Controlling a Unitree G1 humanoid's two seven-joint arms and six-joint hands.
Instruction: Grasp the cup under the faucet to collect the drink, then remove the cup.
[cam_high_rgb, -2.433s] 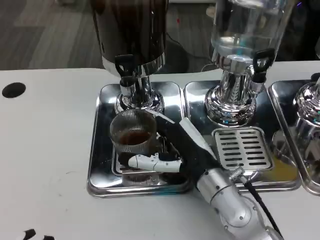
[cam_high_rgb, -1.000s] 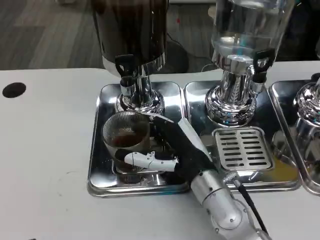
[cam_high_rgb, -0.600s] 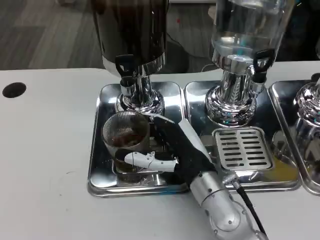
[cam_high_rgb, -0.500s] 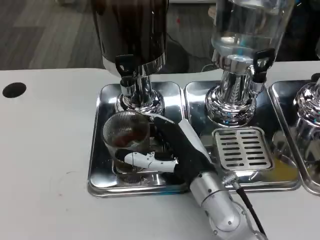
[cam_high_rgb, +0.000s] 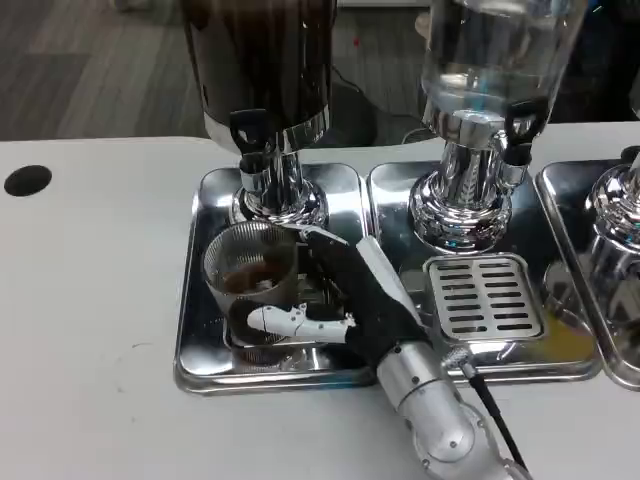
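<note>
1. The ribbed clear plastic cup (cam_high_rgb: 251, 275) with dark drink in its bottom sits on the shiny steel drip tray (cam_high_rgb: 200, 330), in front of the black faucet (cam_high_rgb: 249, 133) of the dark-filled chrome drink dispenser (cam_high_rgb: 268, 90) and slightly to the picture's left of it.
2. The right hand (cam_high_rgb: 335, 300) wraps the cup: one white finger crosses the cup's near side, and the black palm presses its side away from the tray's left rim.
3. Compared with a couple of seconds ago, the cup and hand have slid toward the tray's left rim and a little nearer the robot; over the last second they have barely moved.
4. The drink level looks unchanged, so collecting seems finished and removal has begun.
5. Next, lifting the cup over the tray's raised rim calls for keeping it upright.
</note>
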